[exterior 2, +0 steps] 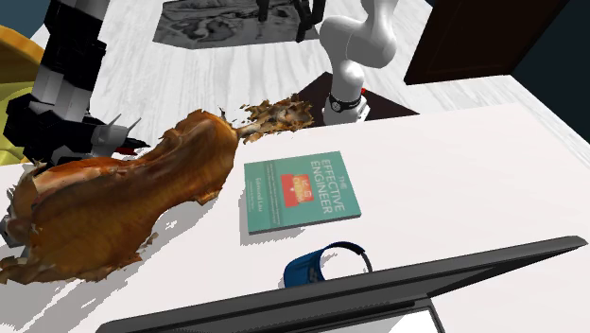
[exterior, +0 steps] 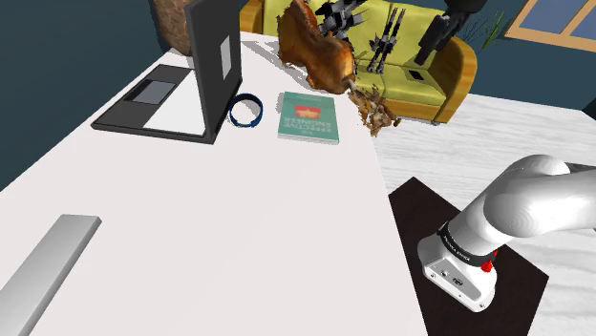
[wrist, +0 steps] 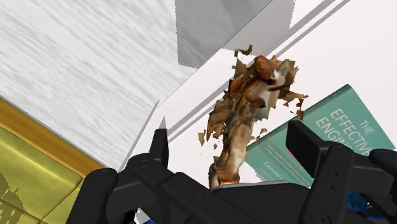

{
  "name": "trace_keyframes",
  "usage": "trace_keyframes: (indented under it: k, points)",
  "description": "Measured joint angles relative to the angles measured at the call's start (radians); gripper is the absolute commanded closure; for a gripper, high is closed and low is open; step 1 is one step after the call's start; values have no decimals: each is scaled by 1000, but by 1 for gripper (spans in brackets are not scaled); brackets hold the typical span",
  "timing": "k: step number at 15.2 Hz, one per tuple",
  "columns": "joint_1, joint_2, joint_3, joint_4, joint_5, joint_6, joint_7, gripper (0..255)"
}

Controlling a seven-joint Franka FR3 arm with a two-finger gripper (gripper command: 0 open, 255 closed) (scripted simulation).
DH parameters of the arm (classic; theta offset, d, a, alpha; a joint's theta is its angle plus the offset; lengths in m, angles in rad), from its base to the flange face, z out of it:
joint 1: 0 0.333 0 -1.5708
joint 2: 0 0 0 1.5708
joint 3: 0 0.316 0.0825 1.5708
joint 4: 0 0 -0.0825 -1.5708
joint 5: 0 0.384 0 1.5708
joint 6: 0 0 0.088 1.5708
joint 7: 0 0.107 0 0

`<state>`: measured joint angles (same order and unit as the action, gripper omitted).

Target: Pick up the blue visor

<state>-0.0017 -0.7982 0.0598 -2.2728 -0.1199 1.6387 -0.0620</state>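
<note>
The blue visor [exterior: 246, 112] lies on the white table [exterior: 220, 220], between the open laptop [exterior: 191, 86] and a green book [exterior: 308, 116]. In the second exterior view the visor [exterior 2: 317, 265] sits just behind the laptop's lid edge [exterior 2: 331, 298], next to the book [exterior 2: 298, 192]. My gripper [wrist: 232, 149] is open, its fingers well apart with nothing between them. It hangs high over the brown violin's neck [wrist: 245, 121] near the table edge, well short of the visor. The book [wrist: 331, 127] lies beyond the right finger.
A large brown violin [exterior: 320, 52] lies at the table's far end, its neck overhanging the edge. A yellow sofa [exterior: 420, 67] with spiky black objects stands beyond the table. A grey bar [exterior: 53, 262] rests at the near left of the table. The arm's base [exterior: 458, 272] sits on its dark stand.
</note>
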Motion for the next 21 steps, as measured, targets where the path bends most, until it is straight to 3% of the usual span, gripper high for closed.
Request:
trace_keyframes:
  k: [3, 13, 21]
  points:
    - [0, 18, 30, -2, 13, 18, 44, 0]
    - [-22, 219, 265, 53, 71, 148, 404, 0]
    - [-71, 488, 460, 217, 8, 217, 722, 0]
